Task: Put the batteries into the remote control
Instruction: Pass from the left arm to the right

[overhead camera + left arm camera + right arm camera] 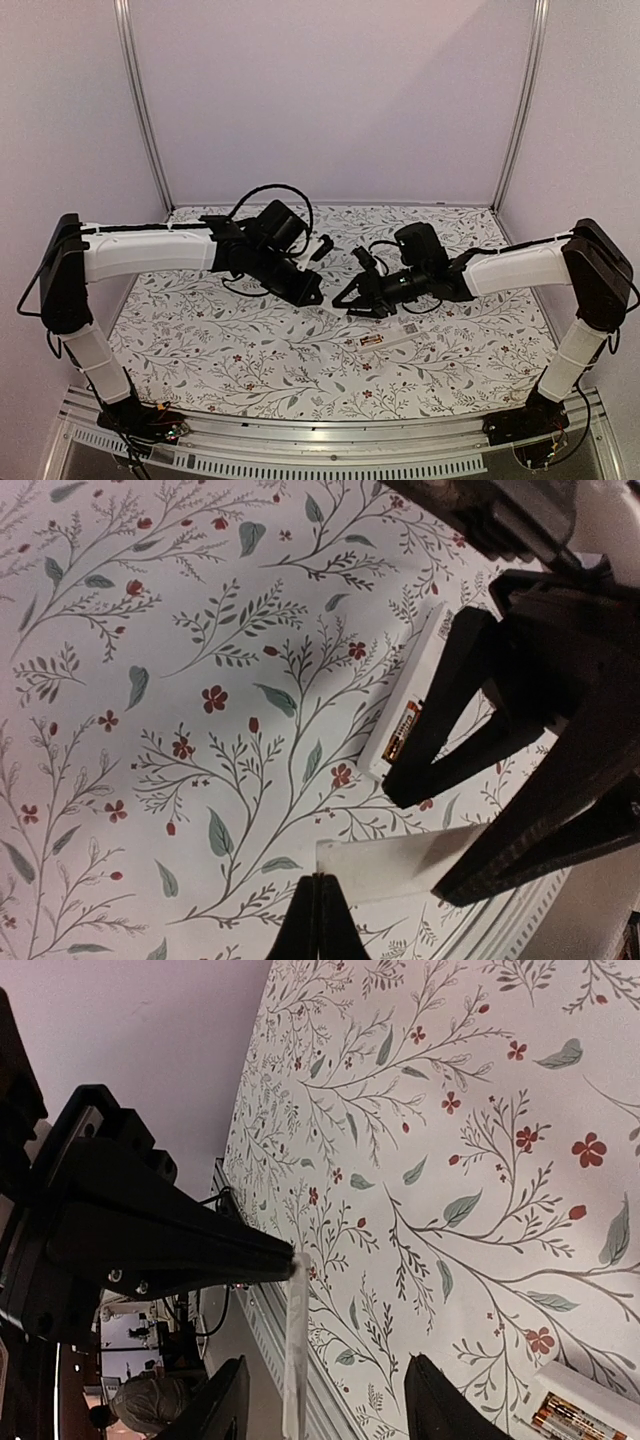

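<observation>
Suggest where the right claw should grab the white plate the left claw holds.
Pinch the thin white plate across its flat faces, at the free end away from the shut left claw. Come in edge-on, as the open right claw sits now: its view shows only the plate's thin edge between its fingers.

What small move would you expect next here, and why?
Probably the right gripper closes on the thin white cover. The shut left gripper pinches it, it appears to sit between the right's open jaws, and the batteries already lie in the remote.
</observation>
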`<state>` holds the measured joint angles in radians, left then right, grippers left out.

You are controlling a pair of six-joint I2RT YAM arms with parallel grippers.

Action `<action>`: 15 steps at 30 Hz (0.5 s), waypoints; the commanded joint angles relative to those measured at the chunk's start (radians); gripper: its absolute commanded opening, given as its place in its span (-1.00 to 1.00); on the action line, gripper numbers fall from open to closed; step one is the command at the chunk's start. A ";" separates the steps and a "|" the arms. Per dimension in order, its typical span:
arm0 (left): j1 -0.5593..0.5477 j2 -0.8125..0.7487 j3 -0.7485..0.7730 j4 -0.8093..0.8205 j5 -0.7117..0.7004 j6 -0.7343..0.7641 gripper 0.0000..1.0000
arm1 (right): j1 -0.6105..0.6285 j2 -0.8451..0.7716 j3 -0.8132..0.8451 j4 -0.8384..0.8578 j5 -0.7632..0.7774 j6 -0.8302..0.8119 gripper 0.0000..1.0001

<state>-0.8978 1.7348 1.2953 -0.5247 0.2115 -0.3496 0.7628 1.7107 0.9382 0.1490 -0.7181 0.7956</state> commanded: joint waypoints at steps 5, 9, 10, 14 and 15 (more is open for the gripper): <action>-0.021 -0.045 0.006 0.045 -0.006 0.001 -1.00 | 0.029 0.050 0.018 0.091 -0.035 0.057 -0.52; -0.024 -0.066 -0.011 0.066 0.008 0.013 -1.00 | 0.028 0.035 0.010 0.104 -0.036 0.070 -0.97; -0.024 -0.074 -0.013 0.069 0.011 0.017 -1.00 | 0.028 0.032 0.007 0.103 -0.040 0.066 -1.00; -0.019 -0.130 -0.020 0.047 0.013 0.040 -0.38 | 0.027 -0.016 -0.008 0.069 -0.038 0.003 -1.00; -0.014 -0.151 -0.024 0.039 0.020 0.043 -0.15 | 0.027 -0.028 -0.008 0.032 -0.034 -0.022 -1.00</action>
<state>-0.9089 1.6752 1.2884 -0.4862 0.2153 -0.3309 0.7891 1.7382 0.9447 0.2295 -0.7551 0.8444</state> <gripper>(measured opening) 0.224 0.011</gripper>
